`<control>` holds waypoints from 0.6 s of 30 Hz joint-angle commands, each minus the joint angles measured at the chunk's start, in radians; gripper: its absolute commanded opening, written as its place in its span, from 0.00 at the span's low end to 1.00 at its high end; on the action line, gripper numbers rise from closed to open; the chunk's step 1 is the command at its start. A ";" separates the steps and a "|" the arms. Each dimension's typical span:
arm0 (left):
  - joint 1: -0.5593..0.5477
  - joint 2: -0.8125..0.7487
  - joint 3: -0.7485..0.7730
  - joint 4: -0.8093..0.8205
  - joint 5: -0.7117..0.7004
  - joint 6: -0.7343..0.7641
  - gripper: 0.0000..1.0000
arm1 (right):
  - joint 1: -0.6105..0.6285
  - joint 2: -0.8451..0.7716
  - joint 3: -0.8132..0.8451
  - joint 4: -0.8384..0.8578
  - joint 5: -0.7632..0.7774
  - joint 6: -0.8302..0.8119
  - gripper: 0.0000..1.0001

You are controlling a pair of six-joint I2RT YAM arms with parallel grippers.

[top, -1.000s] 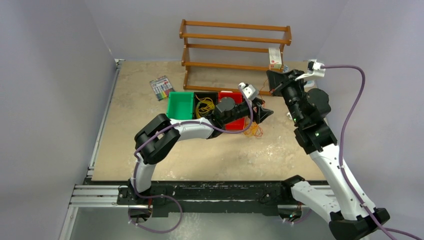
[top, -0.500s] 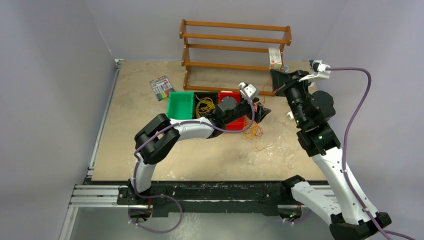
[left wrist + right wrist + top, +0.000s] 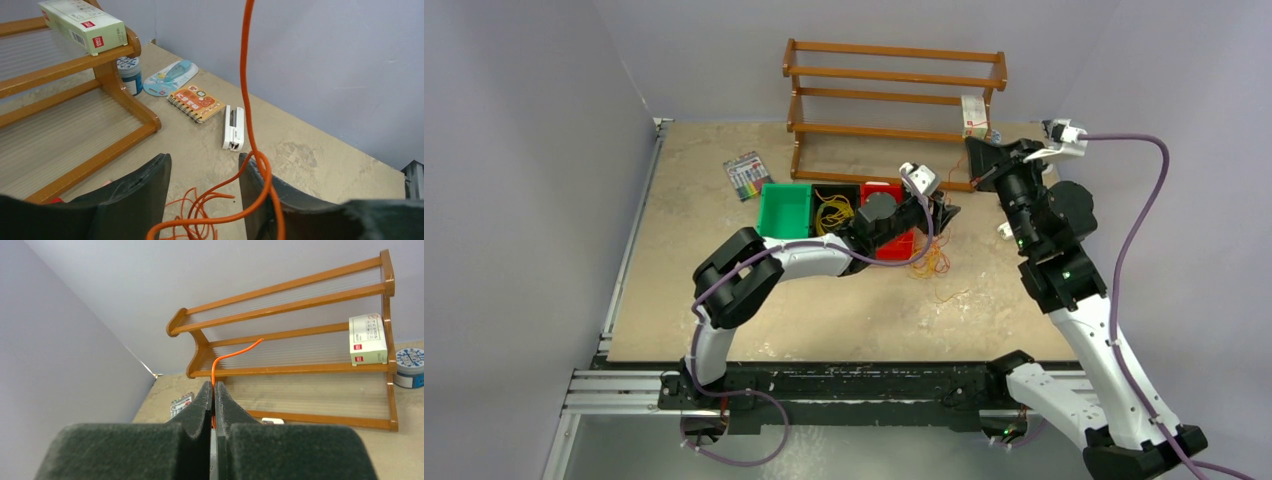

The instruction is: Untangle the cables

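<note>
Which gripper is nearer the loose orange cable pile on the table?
Left. The left gripper hangs open just behind the orange pile; the right gripper is farther back by the rack, pinching one strand.

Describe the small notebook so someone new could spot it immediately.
Start at the wooden rack; beside its right foot, small items lie on the table. The notebook lies between a blue blister pack and a white stapler-like tool, the only one with an orange cover and spiral binding.
</note>
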 commanded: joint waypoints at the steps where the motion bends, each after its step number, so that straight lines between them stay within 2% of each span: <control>1: -0.003 0.009 0.063 0.081 0.025 -0.016 0.46 | -0.005 -0.008 0.080 0.056 -0.030 -0.011 0.00; 11: -0.014 0.096 0.051 0.084 0.057 -0.070 0.16 | -0.005 -0.020 0.177 0.125 -0.037 -0.069 0.00; 18: -0.018 0.139 0.053 0.080 0.072 -0.092 0.13 | -0.005 -0.047 0.214 0.175 -0.014 -0.107 0.00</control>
